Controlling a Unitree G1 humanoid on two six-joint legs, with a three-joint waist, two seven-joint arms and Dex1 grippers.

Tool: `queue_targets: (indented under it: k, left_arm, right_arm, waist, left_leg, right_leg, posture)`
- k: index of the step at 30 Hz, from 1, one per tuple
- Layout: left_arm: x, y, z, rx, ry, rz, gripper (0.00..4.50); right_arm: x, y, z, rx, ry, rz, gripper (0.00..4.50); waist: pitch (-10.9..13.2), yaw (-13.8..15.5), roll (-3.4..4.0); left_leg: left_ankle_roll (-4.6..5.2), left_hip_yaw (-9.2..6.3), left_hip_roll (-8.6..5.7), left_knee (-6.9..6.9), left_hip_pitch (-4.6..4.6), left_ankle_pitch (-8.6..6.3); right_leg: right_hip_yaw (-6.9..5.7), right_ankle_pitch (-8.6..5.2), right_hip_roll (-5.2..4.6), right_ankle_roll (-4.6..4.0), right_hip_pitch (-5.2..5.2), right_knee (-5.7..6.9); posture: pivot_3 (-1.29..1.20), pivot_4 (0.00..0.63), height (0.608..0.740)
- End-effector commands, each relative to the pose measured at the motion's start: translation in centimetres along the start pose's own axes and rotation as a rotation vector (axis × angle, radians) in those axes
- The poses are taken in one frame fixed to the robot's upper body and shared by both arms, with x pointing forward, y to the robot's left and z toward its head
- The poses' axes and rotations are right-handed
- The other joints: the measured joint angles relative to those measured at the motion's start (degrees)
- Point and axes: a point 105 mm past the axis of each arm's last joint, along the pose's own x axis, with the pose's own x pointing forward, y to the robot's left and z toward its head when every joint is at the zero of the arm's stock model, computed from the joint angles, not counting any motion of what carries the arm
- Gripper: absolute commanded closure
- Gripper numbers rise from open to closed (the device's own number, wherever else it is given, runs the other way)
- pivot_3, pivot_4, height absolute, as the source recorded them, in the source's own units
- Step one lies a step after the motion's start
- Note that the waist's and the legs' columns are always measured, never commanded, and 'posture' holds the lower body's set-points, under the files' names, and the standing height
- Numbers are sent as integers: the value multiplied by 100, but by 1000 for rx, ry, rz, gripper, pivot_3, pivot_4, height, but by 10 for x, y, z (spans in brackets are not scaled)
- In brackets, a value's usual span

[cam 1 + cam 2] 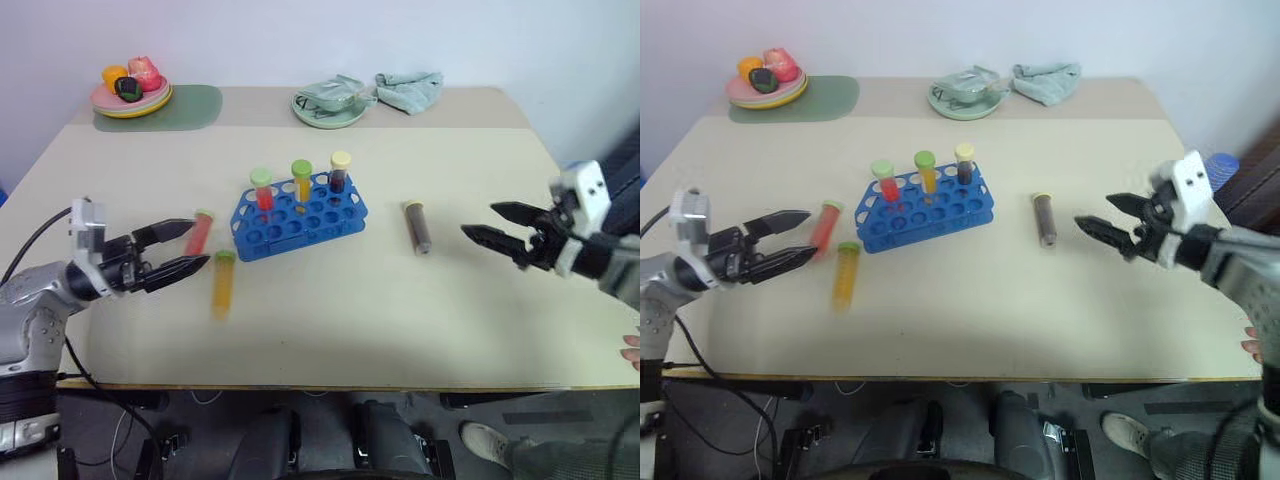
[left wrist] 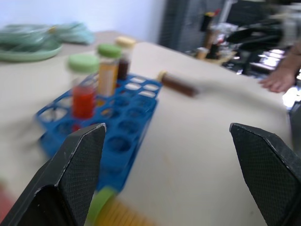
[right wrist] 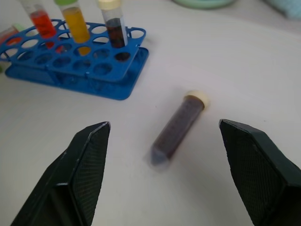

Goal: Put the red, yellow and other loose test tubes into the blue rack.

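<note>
I see the blue rack [image 1: 300,217] near the middle of the table [image 1: 400,310], already holding three upright tubes along its far row: a red-filled one with a green cap [image 1: 263,189], a yellow-filled one with a green cap [image 1: 301,181], and a dark one with a cream cap [image 1: 339,172].

Three loose test tubes lie flat on the table. The loose red tube [image 1: 200,232] lies just left of the rack, and the loose yellow tube [image 1: 223,283] lies a little nearer to me, its green cap pointing away. The loose brown tube [image 1: 417,226] lies to the right of the rack, apart from it, cream cap pointing away from me.

My left gripper [image 1: 190,247] hangs over the table at the left with its fingers spread apart and nothing between them; the tips sit close to the loose red and yellow tubes without touching either. My right gripper [image 1: 492,224] is at the right, fingers also apart and empty, pointing toward the brown tube with a gap of bare table between them. In the right wrist view the brown tube [image 3: 178,129] lies between the two spread fingers, farther out.

At the back of the table I can see a plate of fruit [image 1: 132,90] on a green mat [image 1: 195,106], a green dish [image 1: 330,104], and a crumpled cloth [image 1: 409,90].
</note>
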Motion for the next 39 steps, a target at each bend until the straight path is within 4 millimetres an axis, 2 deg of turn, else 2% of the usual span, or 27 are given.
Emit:
queue_targets:
  k: [1,4,7,14,26,30,37,39]
  left_arm:
    - [18,-11,14,101,-12,-117,189]
    - [29,-18,17,140,-20,-197,189]
    - [33,-22,12,146,7,-250,189]
    - [42,-29,4,168,53,-313,189]
    - [55,-31,-1,153,22,-329,189]
    - [57,-32,0,137,-6,-324,189]
    - [59,-35,-1,134,-14,-324,189]
    - [58,-35,-1,132,-14,-320,124]
  right_arm:
    - [20,-10,8,147,100,-39,719]
    - [40,-17,16,225,173,-49,719]
    - [55,-29,14,274,235,-96,719]
    - [76,-40,7,263,338,-134,719]
    - [107,-28,14,253,377,-86,719]
    - [118,-24,7,241,396,-85,719]
    - [130,-32,-17,160,445,-165,719]
    - [131,-34,-20,139,451,-178,1242]
  waist:
    - [0,-7,0]
    - [0,-17,1]
    - [-1,-11,2]
    - [0,-14,2]
    - [1,-42,4]
    - [1,-41,4]
    - [0,-51,4]
    - [0,-62,4]
  left_leg:
    - [-2,1,0,1,-7,2]
    - [-17,1,0,2,-28,10]
    - [-36,2,-2,5,-50,22]
    - [-39,3,-8,16,-84,24]
    - [-51,4,-8,17,-83,32]
    - [-51,3,-8,17,-83,32]
    - [-54,3,-11,18,-82,34]
    - [-57,3,-11,19,-81,36]
  right_leg:
    - [0,0,0,0,-7,1]
    - [-1,1,0,1,-31,8]
    - [-3,2,1,2,-50,8]
    - [-4,4,0,5,-80,11]
    - [-4,4,3,5,-88,29]
    - [-4,4,3,5,-88,28]
    - [-4,4,4,6,-87,29]
    - [-4,4,5,6,-87,32]
  posture:
    - [0,150,740]
    - [0,150,740]
    - [0,150,740]
    - [0,150,740]
    - [0,150,740]
    - [0,150,740]
    - [0,150,740]
    - [0,150,740]
